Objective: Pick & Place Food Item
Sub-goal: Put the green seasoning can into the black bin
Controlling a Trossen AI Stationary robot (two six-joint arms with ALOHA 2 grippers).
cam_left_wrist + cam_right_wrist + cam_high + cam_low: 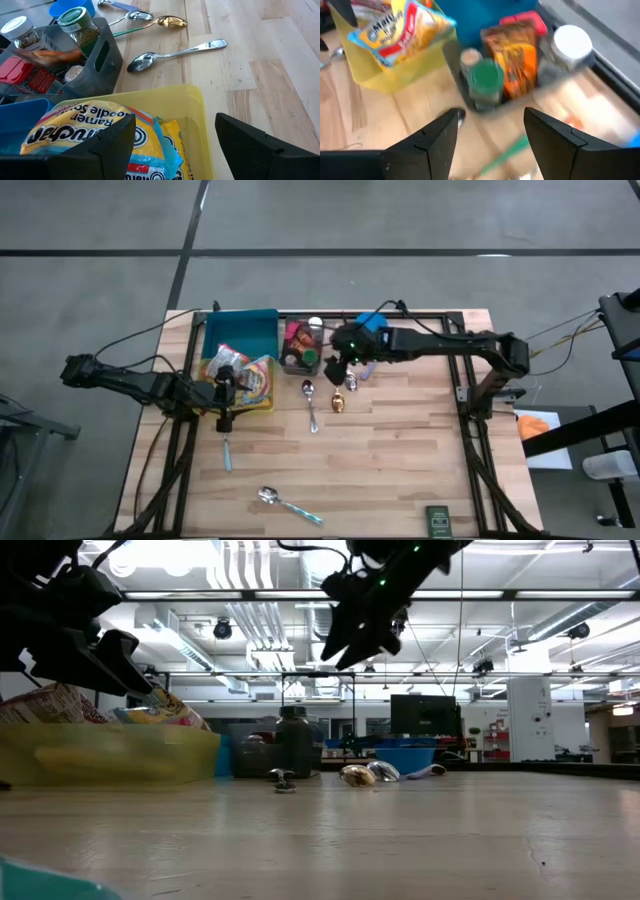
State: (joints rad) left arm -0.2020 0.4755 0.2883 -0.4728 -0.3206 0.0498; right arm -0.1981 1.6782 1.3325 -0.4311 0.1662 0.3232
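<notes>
Wooden bench: left pincer wide above the ramen packet; right pincer parted, empty, at twelve o'clock. Next: descend, grasp.

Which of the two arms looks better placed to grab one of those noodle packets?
Probably the left. Its open hand hovers right over the ramen packets in the yellow bin, while the right hand hangs by the grey spice caddy.

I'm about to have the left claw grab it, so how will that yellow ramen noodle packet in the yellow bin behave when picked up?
The yellow ramen noodle packet looks like crinkly plastic film, so it will probably flex and may slip. It likely feels light for its bulk. The open left claw hovers over the yellow bin; pinching hard could crush the noodles.
</notes>
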